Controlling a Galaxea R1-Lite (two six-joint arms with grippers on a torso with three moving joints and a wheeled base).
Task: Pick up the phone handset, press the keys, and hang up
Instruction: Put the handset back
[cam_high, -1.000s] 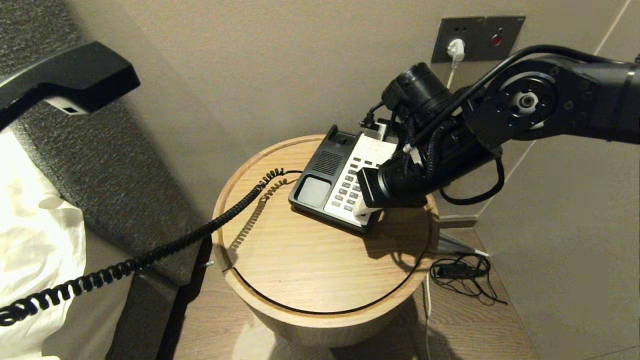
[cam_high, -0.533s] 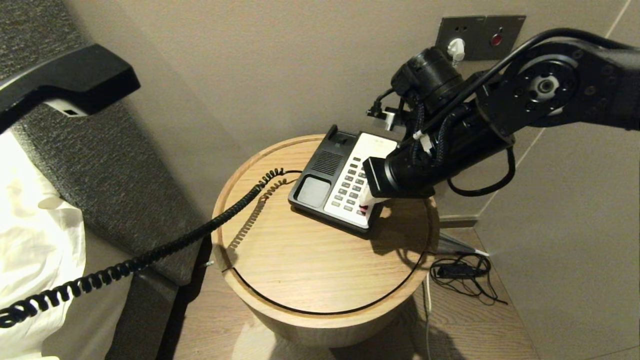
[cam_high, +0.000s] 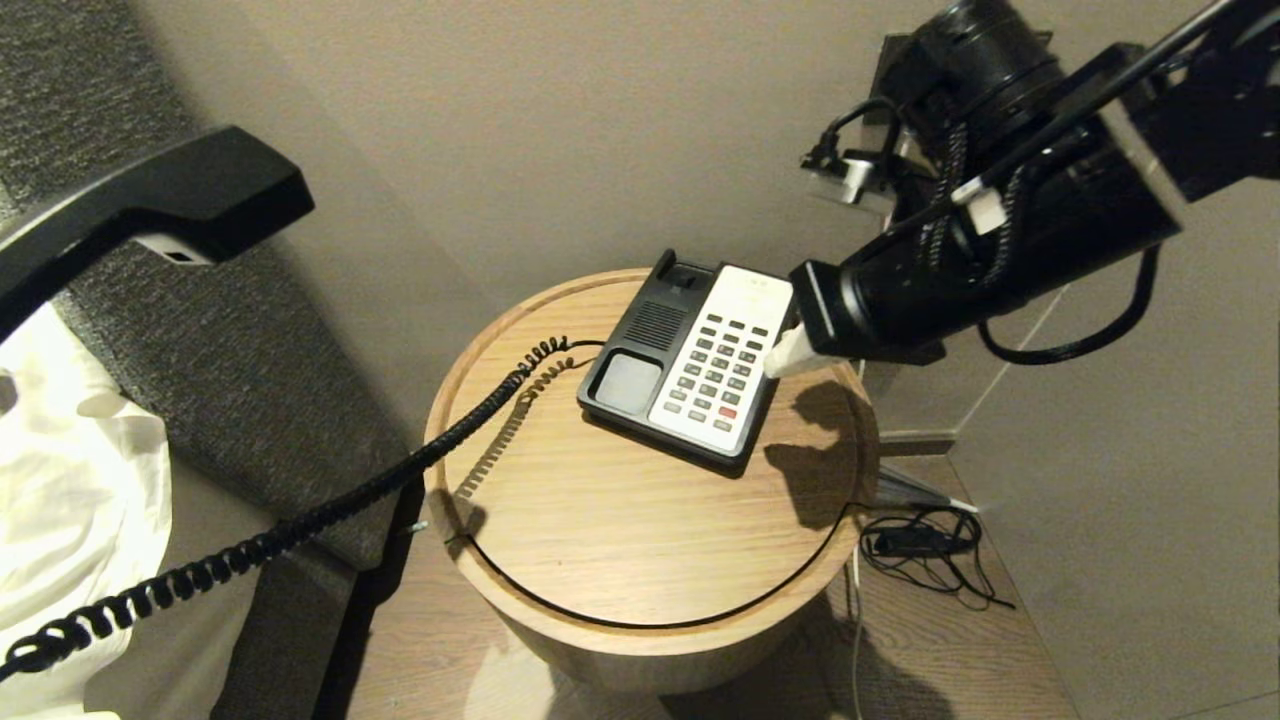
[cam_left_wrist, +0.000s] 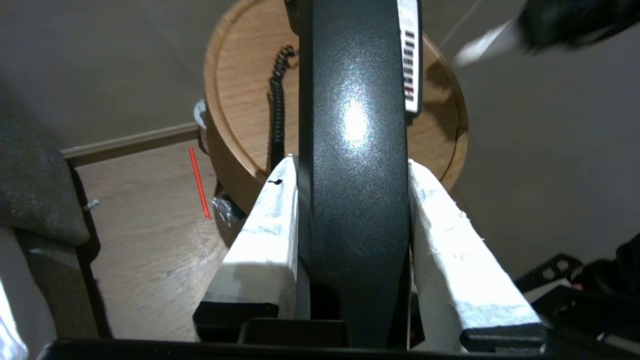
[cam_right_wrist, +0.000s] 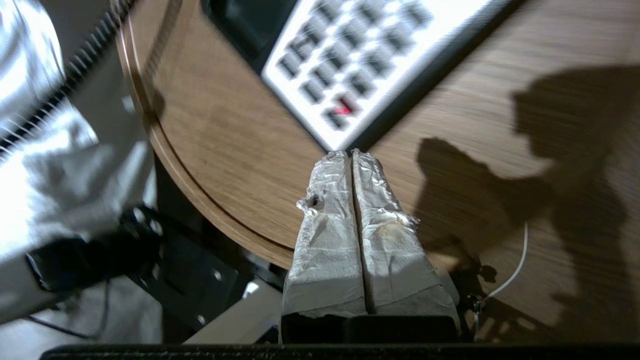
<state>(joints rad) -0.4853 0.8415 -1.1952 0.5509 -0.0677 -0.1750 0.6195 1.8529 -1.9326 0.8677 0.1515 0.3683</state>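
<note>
Your left gripper has its fingers clamped on the handset, one white pad pressed to each flat side, and holds it high at the far left, well clear of the worktop. The cord runs from there across the left rim of the worktop towards the phone, which sits at the far side, right of centre.

Your right gripper hangs above the right edge of the phone with its fingers pressed together and empty, tip clear of the keys.

Here is what I would watch:

- The cord looks drawn fairly straight. Pull the handset any further left or up and it may drag the phone across the smooth wood (the base looks light), so the cradle would no longer be where you expect it.
- On the way back, the cord could bunch up in loops on the cradle and keep the handset from seating flat.
- The handset is gripped across its narrow sides only; a knock against the phone's far end could twist it in the fingers.
- Your right arm is close over the phone. Bring the handset in before that arm clears and the two may collide.
- The shadow on the wood right of the phone can mislead you about height.
</note>
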